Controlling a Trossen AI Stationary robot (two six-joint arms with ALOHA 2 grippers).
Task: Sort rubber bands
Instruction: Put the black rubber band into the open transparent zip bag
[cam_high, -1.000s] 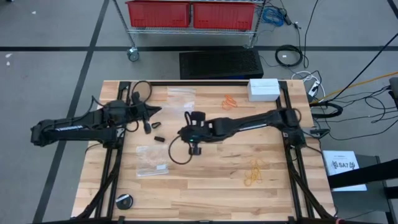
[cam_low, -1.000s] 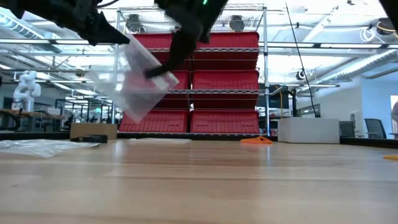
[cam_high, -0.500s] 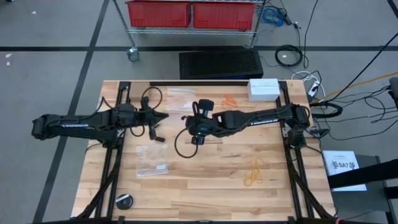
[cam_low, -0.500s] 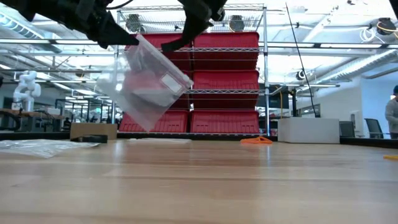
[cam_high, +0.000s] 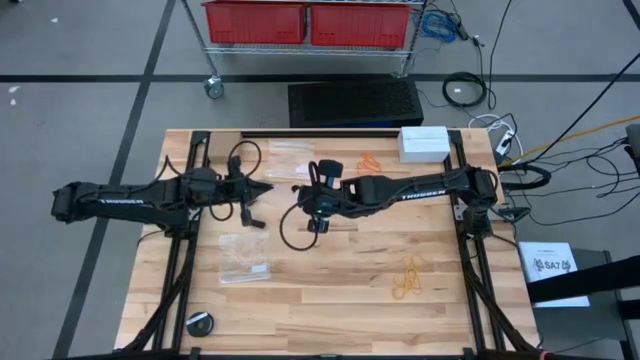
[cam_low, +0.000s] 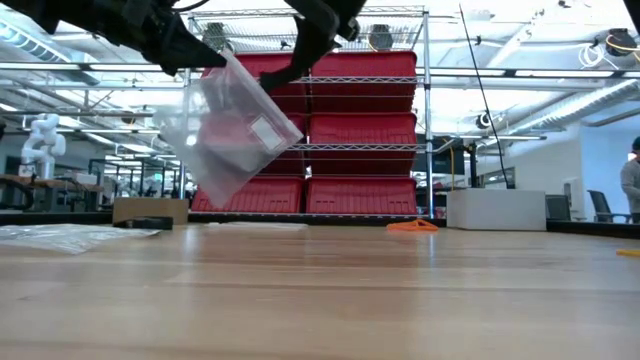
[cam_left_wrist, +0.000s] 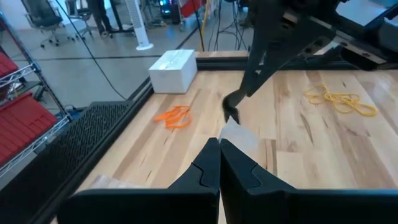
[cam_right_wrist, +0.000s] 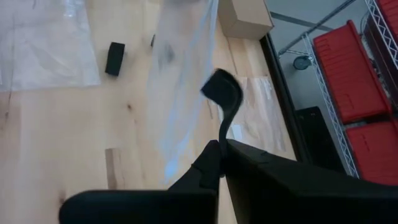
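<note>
The left (cam_high: 262, 187) gripper is pinching a limp clear bag (cam_low: 228, 128) above the tabletop's middle, while light, floppy orange bands (cam_high: 371, 162) by the far edge and tan bands (cam_high: 408, 279) near the right edge likely need pinching by the strand.

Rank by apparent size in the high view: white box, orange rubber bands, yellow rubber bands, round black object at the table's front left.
1. white box
2. yellow rubber bands
3. orange rubber bands and round black object: too alike to rank.

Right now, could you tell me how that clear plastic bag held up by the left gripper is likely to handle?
Probably floppy: the bag hangs slack, tilted, from the left gripper. Likely very light, being thin and see-through. It may slip, with only its edges pinched.
</note>
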